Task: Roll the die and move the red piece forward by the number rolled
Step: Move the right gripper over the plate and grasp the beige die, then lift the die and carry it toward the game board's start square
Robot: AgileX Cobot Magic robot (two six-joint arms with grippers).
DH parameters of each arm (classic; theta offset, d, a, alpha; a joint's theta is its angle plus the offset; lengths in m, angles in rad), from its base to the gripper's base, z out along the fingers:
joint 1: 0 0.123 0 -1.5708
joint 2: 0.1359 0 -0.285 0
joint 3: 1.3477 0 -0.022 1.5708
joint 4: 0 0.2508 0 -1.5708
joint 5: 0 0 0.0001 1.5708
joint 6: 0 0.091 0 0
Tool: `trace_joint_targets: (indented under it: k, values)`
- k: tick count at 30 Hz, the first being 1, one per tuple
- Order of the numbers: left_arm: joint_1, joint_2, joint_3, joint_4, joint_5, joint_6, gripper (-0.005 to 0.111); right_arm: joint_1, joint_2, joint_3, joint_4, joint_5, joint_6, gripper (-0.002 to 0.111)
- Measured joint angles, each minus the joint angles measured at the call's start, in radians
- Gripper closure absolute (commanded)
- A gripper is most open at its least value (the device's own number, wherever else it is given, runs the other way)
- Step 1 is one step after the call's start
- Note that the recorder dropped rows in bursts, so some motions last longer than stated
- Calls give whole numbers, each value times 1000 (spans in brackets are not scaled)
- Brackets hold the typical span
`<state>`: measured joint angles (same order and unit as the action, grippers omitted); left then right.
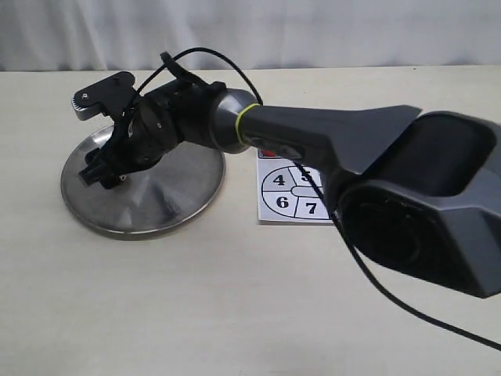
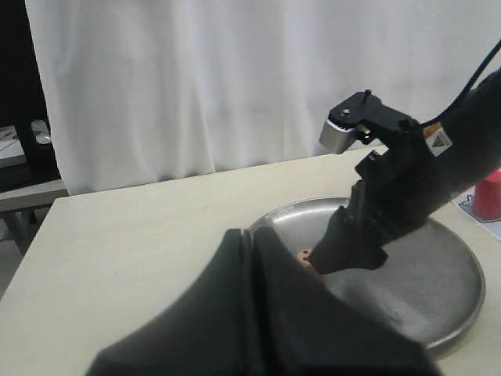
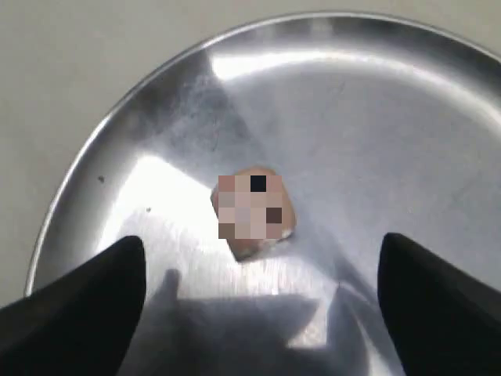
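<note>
The die (image 3: 253, 211), a small beige cube, lies on the round metal plate (image 3: 376, 102). My right gripper (image 3: 258, 313) hovers just above it, open, one dark finger on either side and the die a little ahead of the tips. In the exterior view the right gripper (image 1: 102, 174) reaches across over the plate (image 1: 141, 223) and hides the die. The left wrist view shows a corner of the die (image 2: 307, 257) under the right gripper (image 2: 344, 254). My left gripper (image 2: 252, 235) is shut and empty well above the table. The red piece (image 2: 489, 196) stands at the far edge.
A white game board (image 1: 286, 196) with numbered fields lies right of the plate, partly under the right arm (image 1: 329, 133). A small patch of red (image 1: 270, 153) shows at the board's top edge. Pale tabletop lies around both; a white curtain hangs behind.
</note>
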<state>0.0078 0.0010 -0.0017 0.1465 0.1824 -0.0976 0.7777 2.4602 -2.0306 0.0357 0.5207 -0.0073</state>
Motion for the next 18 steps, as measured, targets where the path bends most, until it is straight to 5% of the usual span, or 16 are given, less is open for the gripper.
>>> trace_joint_targets:
  k: [8, 16, 18]
  values:
    - [0, 0, 0, 0, 0, 0, 107, 4, 156, -197, 4, 0, -45, 36]
    - [0, 0, 0, 0, 0, 0, 107, 4, 203, -242, 12, 25, -116, 104]
    - [0, 0, 0, 0, 0, 0, 107, 4, 196, -263, -4, 100, -119, 104]
